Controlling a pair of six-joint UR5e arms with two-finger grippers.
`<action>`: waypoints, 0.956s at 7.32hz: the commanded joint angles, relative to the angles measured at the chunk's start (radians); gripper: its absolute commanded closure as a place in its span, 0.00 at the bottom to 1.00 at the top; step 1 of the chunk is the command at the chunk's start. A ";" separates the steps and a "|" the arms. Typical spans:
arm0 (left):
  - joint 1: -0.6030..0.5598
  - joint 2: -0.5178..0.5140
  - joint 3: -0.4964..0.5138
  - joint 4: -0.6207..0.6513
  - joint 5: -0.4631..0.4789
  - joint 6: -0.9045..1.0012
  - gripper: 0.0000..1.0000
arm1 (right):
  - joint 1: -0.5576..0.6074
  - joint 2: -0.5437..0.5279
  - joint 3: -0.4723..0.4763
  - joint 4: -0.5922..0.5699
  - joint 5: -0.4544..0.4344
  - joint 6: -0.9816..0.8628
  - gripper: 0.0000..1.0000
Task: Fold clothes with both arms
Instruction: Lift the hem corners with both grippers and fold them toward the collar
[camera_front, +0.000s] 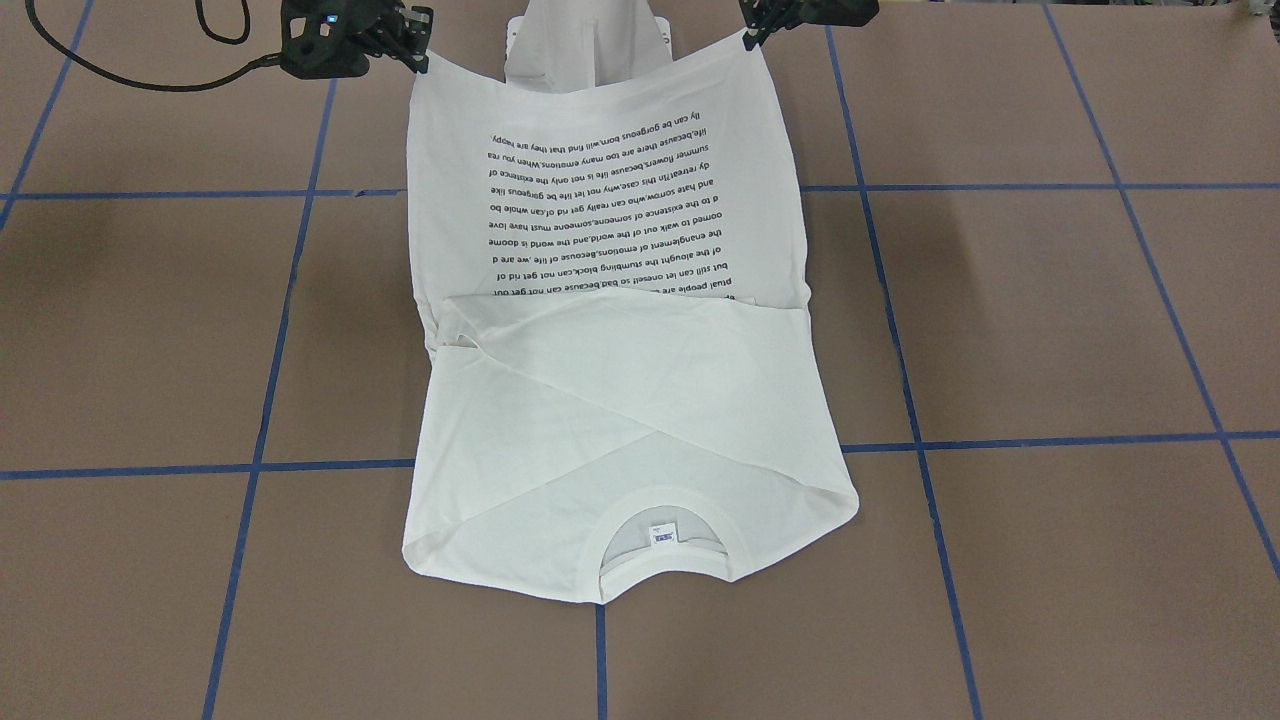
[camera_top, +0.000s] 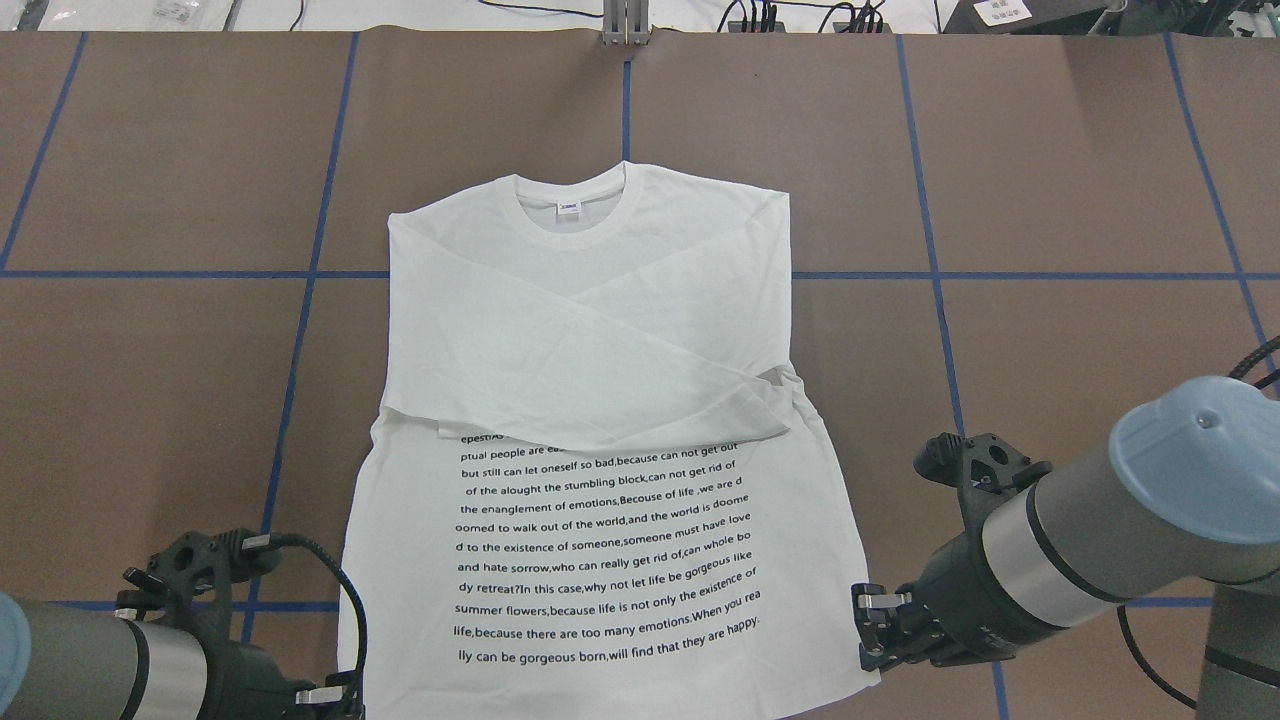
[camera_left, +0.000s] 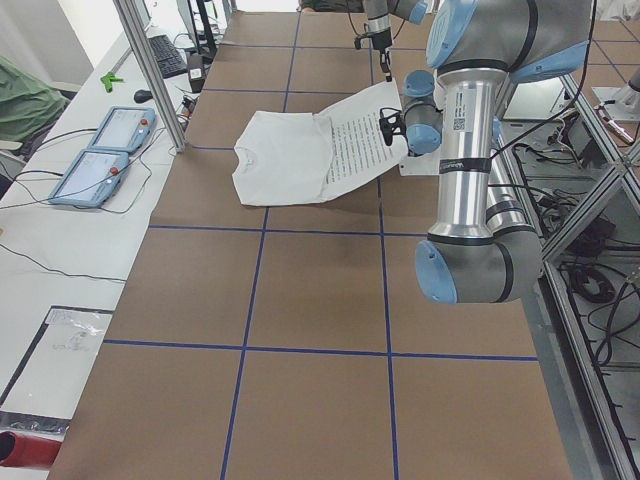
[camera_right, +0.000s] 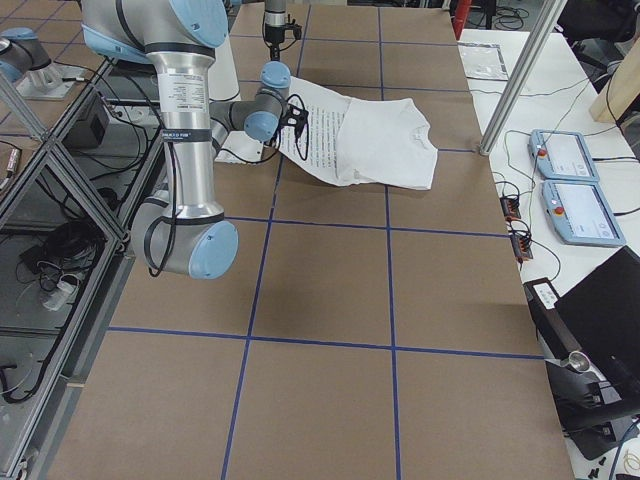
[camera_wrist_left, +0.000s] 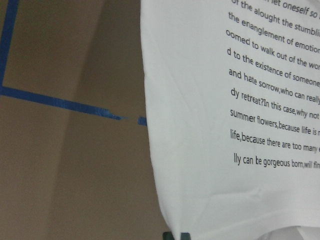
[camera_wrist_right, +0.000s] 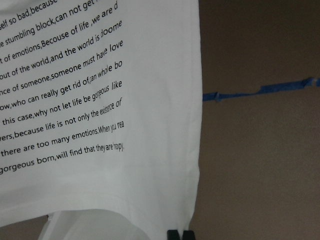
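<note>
Overhead exterior: the left gripper (camera_top: 335, 697) and right gripper (camera_top: 872, 628) each pinch a hem corner of the white long-sleeved T-shirt (camera_top: 600, 250) lying mid-table (camera_top: 1050, 350). The sleeves (camera_top: 640, 340) are already crossed in, and I'd say the bottom-up fold is not yet done

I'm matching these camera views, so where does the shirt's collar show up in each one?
Front-facing: collar bottom centre.
Overhead: collar top centre.
Exterior left: collar at left end of the shirt.
Exterior right: collar at shirt's right end.
Left wrist: not in it.
Right wrist: not in it.
Shared landmark: black text block, in all six.
</note>
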 joint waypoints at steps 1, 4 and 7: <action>0.025 0.002 -0.051 0.034 -0.037 -0.001 1.00 | 0.039 -0.039 0.075 -0.001 0.118 0.001 1.00; 0.006 -0.005 -0.081 0.079 -0.042 -0.001 1.00 | 0.123 -0.030 0.071 0.000 0.115 -0.002 1.00; -0.139 -0.033 -0.020 0.079 -0.040 0.003 1.00 | 0.284 0.050 -0.052 -0.001 0.108 -0.154 1.00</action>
